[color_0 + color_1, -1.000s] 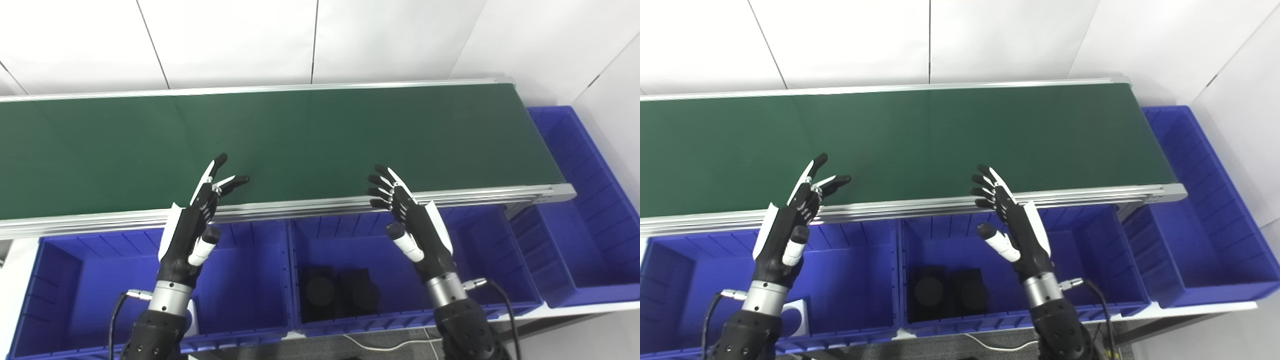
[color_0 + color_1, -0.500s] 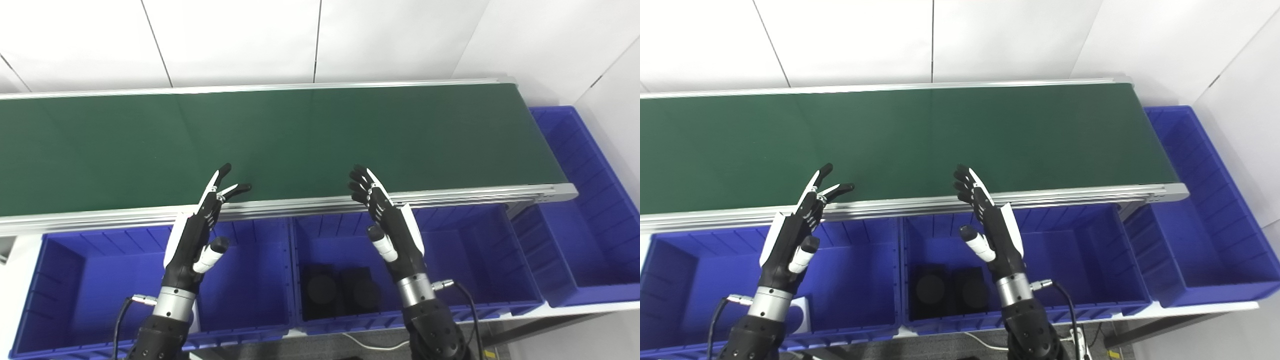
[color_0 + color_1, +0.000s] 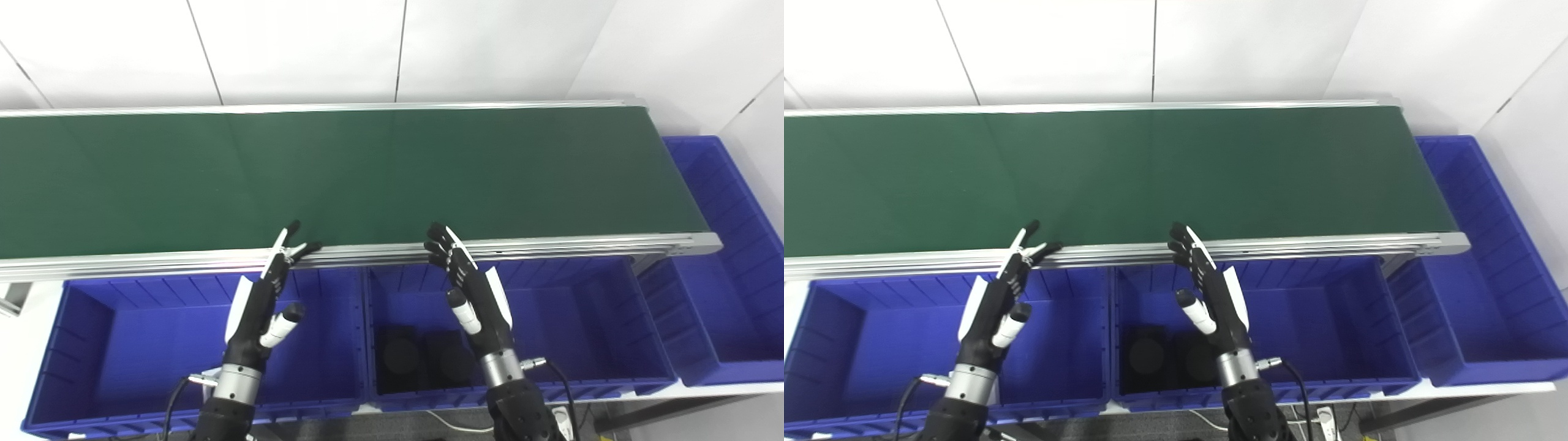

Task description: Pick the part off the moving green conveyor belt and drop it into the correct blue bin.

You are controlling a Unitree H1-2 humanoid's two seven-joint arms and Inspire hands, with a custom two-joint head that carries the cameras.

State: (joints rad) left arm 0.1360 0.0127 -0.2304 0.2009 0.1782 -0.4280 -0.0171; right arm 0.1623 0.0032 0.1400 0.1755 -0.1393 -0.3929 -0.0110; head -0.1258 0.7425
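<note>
The green conveyor belt (image 3: 343, 171) runs left to right across the view and no part shows on it. My left hand (image 3: 260, 306) is open and empty, raised above the left blue bin (image 3: 122, 343), fingertips near the belt's front rail. My right hand (image 3: 474, 294) is open and empty above the middle blue bin (image 3: 582, 331), fingertips at the rail. Two black square parts (image 3: 422, 361) lie in the middle bin.
A third blue bin (image 3: 723, 294) stands at the right end of the belt. The belt's aluminium front rail (image 3: 551, 248) runs just past my fingertips. White wall panels stand behind the belt.
Both hands have drawn back from over the belt toward the bins and lowered. The right hand moved left. The camera view has shifted a little.
</note>
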